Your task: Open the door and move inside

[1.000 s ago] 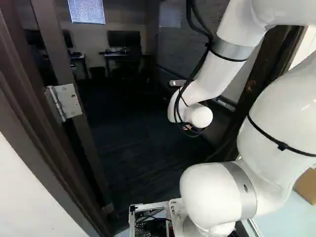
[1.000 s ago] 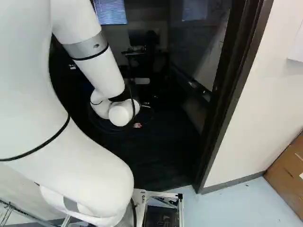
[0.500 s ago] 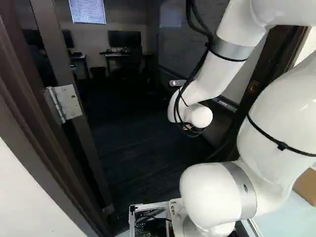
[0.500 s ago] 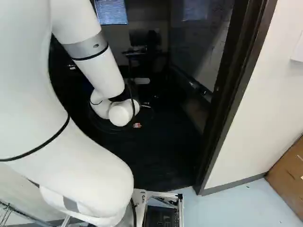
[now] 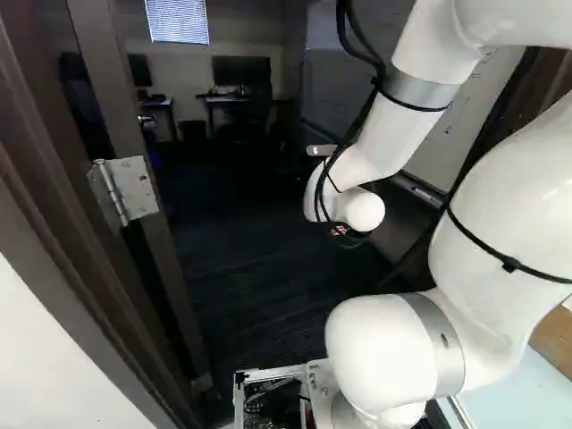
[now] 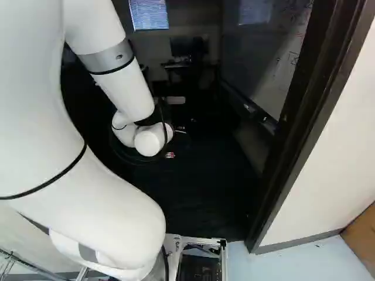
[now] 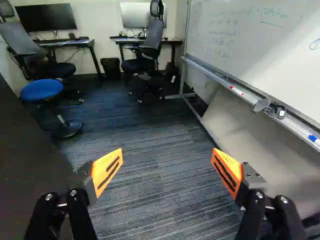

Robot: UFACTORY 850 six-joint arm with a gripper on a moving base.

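Base [image 5: 268,372] had moved: scene slid rightward in both base views, likely left turn; arm [image 5: 380,134] kept pose. Door [image 5: 112,80] stood open, upper left of left base view. Claw [image 7: 166,159] gaped wide, holding nothing. Opening looked done; driving inside remained, clearance by hinge [image 5: 136,188] possibly tight.

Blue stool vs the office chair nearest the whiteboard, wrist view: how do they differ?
The stool has a round blue seat and no back; the chair has a dark seat and a tall back with headrest. The stool stands on a round disc, the chair on a spread base. Both stand on carpet.
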